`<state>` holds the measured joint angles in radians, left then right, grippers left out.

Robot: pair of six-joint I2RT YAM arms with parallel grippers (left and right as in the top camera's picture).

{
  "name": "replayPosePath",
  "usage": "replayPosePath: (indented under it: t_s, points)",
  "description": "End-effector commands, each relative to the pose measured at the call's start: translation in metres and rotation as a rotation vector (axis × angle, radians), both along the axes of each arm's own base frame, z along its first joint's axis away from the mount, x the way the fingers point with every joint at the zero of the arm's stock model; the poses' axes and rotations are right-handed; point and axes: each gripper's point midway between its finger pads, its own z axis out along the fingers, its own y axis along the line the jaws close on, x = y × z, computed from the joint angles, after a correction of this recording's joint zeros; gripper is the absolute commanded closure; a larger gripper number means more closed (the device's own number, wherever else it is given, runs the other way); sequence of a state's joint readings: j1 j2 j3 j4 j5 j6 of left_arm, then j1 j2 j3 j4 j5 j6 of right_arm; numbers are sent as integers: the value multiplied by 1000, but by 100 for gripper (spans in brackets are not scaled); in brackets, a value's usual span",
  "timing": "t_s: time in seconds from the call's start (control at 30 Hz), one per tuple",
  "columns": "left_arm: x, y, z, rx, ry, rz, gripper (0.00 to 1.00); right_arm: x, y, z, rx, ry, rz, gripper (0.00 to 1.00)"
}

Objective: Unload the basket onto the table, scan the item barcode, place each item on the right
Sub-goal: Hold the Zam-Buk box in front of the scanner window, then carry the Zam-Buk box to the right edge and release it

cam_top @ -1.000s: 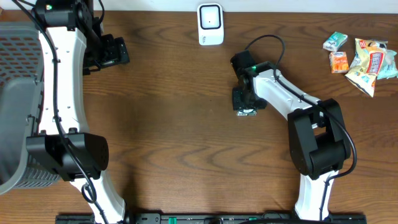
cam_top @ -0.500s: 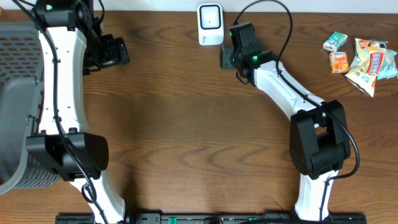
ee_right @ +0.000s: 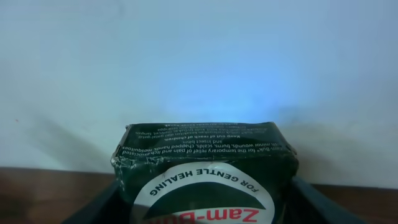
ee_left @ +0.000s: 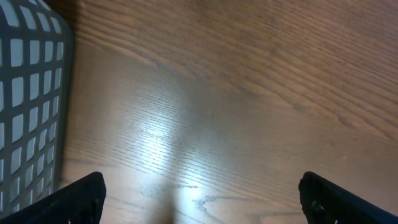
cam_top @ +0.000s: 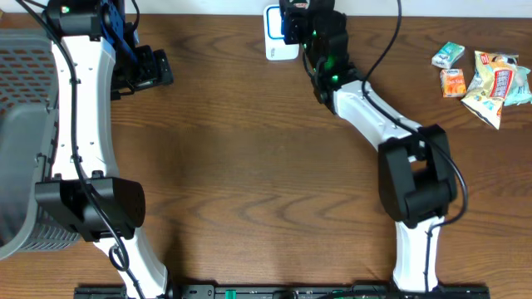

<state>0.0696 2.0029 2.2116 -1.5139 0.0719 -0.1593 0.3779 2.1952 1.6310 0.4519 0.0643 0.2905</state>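
Beside the grey plastic mesh basket (cam_top: 17, 124), the left gripper (cam_top: 154, 70) hangs wide and empty over the brown wooden bench (cam_top: 233, 166), out of the way. The right gripper (cam_top: 294, 22) clasps the dark green cardboard box (ee_right: 205, 168) close before the white scanner (cam_top: 273, 46), probably so the barcode meets its blue glow.

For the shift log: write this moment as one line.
right gripper: shut on Zam-Buk box, at scanner | left gripper: open, empty, beside basket | scan: not confirmed

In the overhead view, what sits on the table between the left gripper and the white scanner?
Nothing: the overhead view shows only bare wooden table between the left gripper and the scanner.
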Motion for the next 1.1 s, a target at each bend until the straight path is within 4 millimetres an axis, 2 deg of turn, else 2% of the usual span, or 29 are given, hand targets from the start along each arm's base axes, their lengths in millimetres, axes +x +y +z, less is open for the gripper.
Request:
replayPosePath:
  t_s: [0.0, 0.07, 0.2, 0.37, 0.53, 0.67, 0.83, 0.93, 1.07]
  points:
    - [0, 3, -1, 10, 6, 0, 2, 24, 6, -15, -19, -4, -5, 61]
    - [0, 3, -1, 10, 6, -1, 2, 43, 13, -28, -38, 17, -6, 61]
    - [0, 3, -1, 10, 6, -1, 2, 66, 22, -44, -69, 17, -4, 59]
    - [0, 3, -1, 10, 6, -1, 2, 71, 30, -58, -82, 42, 4, 60]
    - [0, 3, -1, 10, 6, 0, 2, 72, 31, -50, -79, 34, 4, 60]
    - [0, 3, -1, 10, 6, -1, 2, 78, 20, -33, -102, 44, -13, 60]
    - [0, 3, -1, 10, 6, -1, 2, 87, -16, -12, -206, 68, -112, 60]
    - [0, 3, -1, 10, 6, 0, 2, 88, -64, -6, -335, 137, -256, 62]
    - [0, 3, -1, 10, 6, 0, 2, 82, -134, -17, -527, 262, -381, 62]
